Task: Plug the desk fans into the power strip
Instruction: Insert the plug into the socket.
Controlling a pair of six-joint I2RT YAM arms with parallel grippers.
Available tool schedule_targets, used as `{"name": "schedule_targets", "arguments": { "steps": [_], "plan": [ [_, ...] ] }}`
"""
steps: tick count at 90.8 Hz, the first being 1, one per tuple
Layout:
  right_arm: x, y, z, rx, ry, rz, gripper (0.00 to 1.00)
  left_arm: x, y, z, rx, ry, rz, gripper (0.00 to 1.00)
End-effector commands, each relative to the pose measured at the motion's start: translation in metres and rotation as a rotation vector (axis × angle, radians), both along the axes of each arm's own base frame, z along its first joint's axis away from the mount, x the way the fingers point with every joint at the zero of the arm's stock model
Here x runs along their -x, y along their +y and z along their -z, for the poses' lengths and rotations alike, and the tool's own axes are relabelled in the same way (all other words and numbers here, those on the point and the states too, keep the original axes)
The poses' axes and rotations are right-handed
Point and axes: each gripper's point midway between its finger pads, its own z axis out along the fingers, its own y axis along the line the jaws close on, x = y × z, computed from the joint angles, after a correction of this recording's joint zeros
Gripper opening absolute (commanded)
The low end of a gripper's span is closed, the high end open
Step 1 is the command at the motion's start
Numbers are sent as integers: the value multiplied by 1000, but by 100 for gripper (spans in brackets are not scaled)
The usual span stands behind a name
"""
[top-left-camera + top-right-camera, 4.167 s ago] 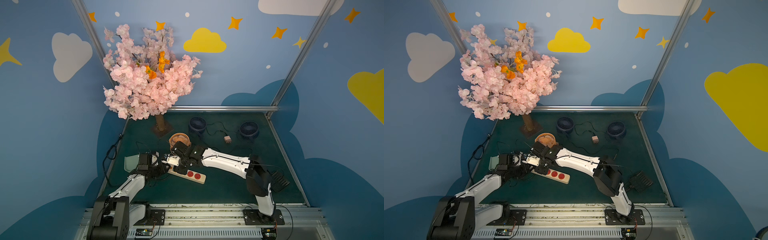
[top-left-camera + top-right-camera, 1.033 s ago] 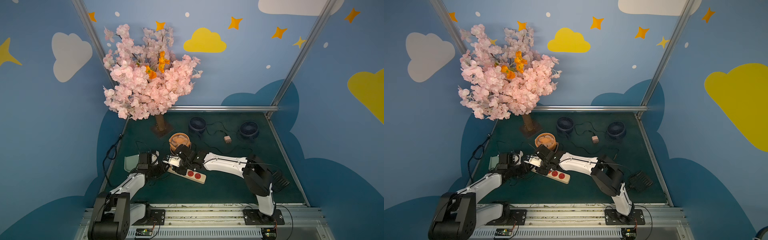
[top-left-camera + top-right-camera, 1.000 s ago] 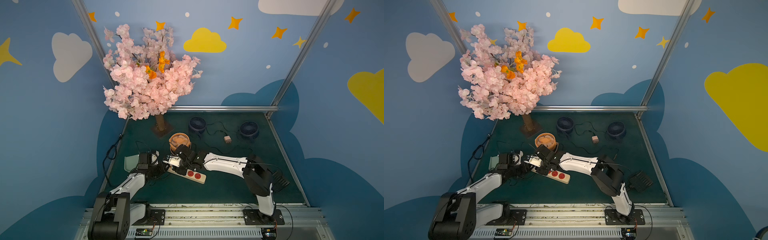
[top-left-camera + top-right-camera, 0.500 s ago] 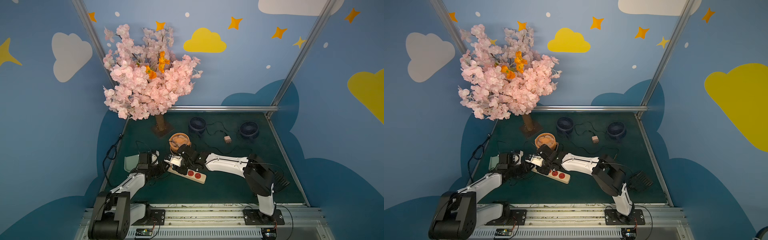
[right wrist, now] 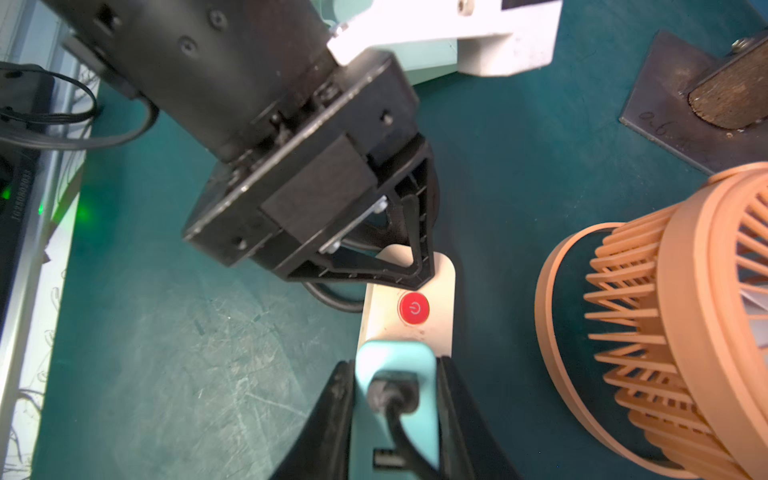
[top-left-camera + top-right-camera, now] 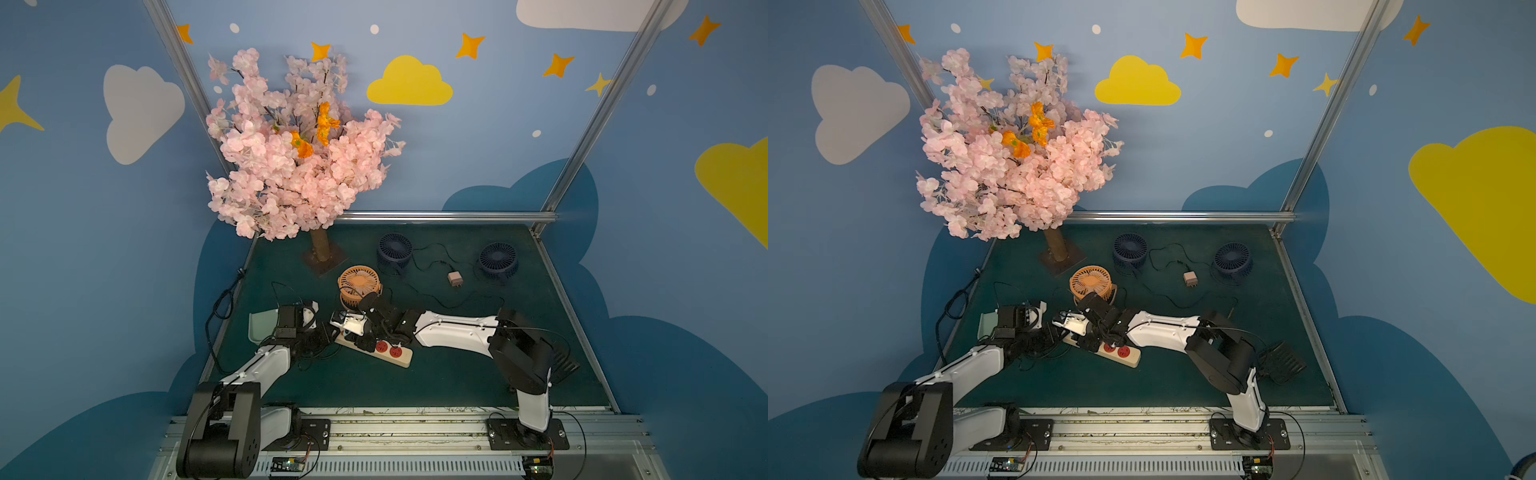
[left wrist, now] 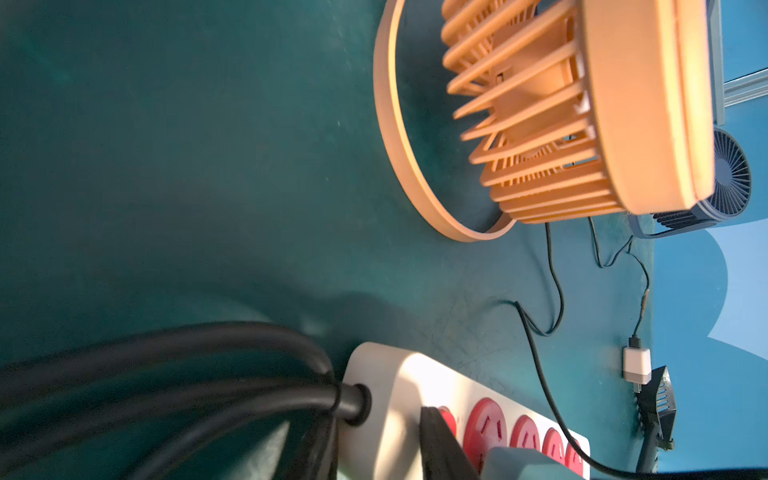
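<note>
The cream power strip [image 6: 395, 356] [image 6: 1126, 355] lies on the green mat with its red sockets facing up. My left gripper [image 7: 374, 453] [image 6: 332, 333] is shut on the strip's cord end, just beyond the red button [image 5: 414, 308]. My right gripper [image 5: 395, 368] [image 6: 366, 341] is shut on a light-blue plug [image 5: 422, 415] with a black cable. It holds the plug upright over the strip [image 5: 440, 316] next to the button. Whether the prongs sit in a socket is hidden. The orange desk fan [image 6: 358, 282] [image 5: 665, 332] stands just behind the strip.
A pink blossom tree [image 6: 299, 158] on a metal foot stands at the back left. Two navy fans [image 6: 395, 248] [image 6: 498, 257] and a small beige adapter [image 6: 454, 277] with loose cables lie behind. A pale green tray [image 6: 262, 328] sits by the left arm, and a black grille [image 6: 563, 365] lies at the right.
Compared with four seconds ago, the right gripper with the plug has shifted slightly over the strip. Within the last second the right arm and its gripper have moved slightly to the right.
</note>
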Motion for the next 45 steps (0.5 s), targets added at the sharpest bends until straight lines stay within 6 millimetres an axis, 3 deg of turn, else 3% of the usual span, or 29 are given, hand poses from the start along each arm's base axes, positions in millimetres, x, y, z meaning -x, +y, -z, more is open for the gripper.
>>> {"name": "schedule_targets", "arguments": {
  "steps": [1,10,23,45],
  "plan": [
    [34,-146,154,626,215,87,0,7,-3,7,-3,35,30,36],
    [37,-148,158,630,220,84,0,6,-2,7,-6,34,26,36],
    [22,-161,171,652,250,185,0,6,-2,7,-7,36,25,36],
    [20,-166,168,600,273,242,0,6,-3,9,-6,44,27,36]
  ]
}}
